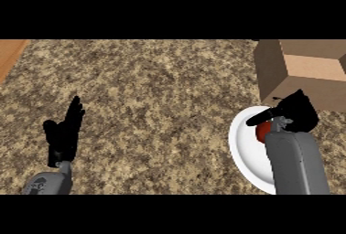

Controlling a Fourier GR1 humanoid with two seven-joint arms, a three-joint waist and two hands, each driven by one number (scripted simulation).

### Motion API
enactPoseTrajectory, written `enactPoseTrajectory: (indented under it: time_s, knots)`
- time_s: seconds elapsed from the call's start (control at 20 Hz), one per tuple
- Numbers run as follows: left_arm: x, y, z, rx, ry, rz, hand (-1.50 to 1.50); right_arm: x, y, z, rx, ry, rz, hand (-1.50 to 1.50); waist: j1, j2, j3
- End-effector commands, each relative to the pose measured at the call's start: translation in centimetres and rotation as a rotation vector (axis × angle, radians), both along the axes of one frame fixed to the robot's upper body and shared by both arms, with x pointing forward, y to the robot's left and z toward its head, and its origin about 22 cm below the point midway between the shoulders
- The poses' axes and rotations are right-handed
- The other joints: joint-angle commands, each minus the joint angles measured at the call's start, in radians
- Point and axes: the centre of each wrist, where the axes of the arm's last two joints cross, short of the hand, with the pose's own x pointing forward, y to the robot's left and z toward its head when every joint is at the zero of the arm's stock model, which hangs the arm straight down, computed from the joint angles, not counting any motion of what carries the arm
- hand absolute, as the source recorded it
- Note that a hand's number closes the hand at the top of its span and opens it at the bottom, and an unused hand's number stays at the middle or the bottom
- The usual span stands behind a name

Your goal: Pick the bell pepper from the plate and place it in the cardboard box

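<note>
— What is seen at the left?

— A strip of wood (10, 55) is seen at the far left corner, beside the speckled counter (155, 91). The left hand (63, 135) is held open and at rest near the left edge, with its fingers kept straight and pointed toward the far side.

— And further right?

— A white plate (243, 151) is set on the counter at the near right. The bell pepper (262, 132) is found on it. Only a small red part is shown, the rest being hidden by the right hand (294, 112) and its grey forearm (297, 160), which are placed over the plate. Whether the pepper is gripped cannot be told.

— And the box?

— The cardboard box (304, 68) is seen at the far right, just beyond the plate's far rim. Its near side is overlapped by the right hand in the view.
</note>
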Motion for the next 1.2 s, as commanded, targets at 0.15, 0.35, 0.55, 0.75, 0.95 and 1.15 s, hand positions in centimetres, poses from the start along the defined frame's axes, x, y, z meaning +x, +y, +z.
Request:
enactPoseTrajectory:
  time_s: [0.15, 0.35, 0.55, 0.75, 0.95, 1.15]
  knots:
    - [0.0, 0.1, -1.0, 0.011, 0.003, -0.003, 0.00, 0.2, -0.1, -0.4, 0.023, 0.183, -0.159, -1.50, -0.012, 0.000, 0.000]
    - [-0.9, 0.7, 0.0, -0.012, -0.007, 0.008, 0.00, 0.2, -0.2, 0.3, 0.021, 0.193, -0.164, -1.50, -0.004, -0.003, 0.000]
    - [-1.0, 0.2, 0.0, 0.000, -0.011, 0.001, 0.00, 0.3, 0.7, -1.7, 0.021, 0.183, -0.173, -1.50, 0.003, -0.001, 0.001]
    - [-1.0, 1.1, -0.8, -0.002, 0.007, 0.004, 0.00, -0.8, -0.1, -4.1, 0.035, 0.207, -0.159, -1.50, -0.003, 0.000, 0.000]
    - [-1.5, -0.3, -1.2, -0.015, -0.007, -0.004, 0.00, 0.6, -1.0, -2.7, 0.057, 0.176, -0.173, -1.50, -0.002, 0.001, 0.000]
    - [-1.1, -0.1, 0.1, 0.001, 0.000, -0.016, 0.00, 0.1, 0.0, -4.7, 0.046, 0.185, -0.173, -1.50, 0.003, 0.001, 0.001]
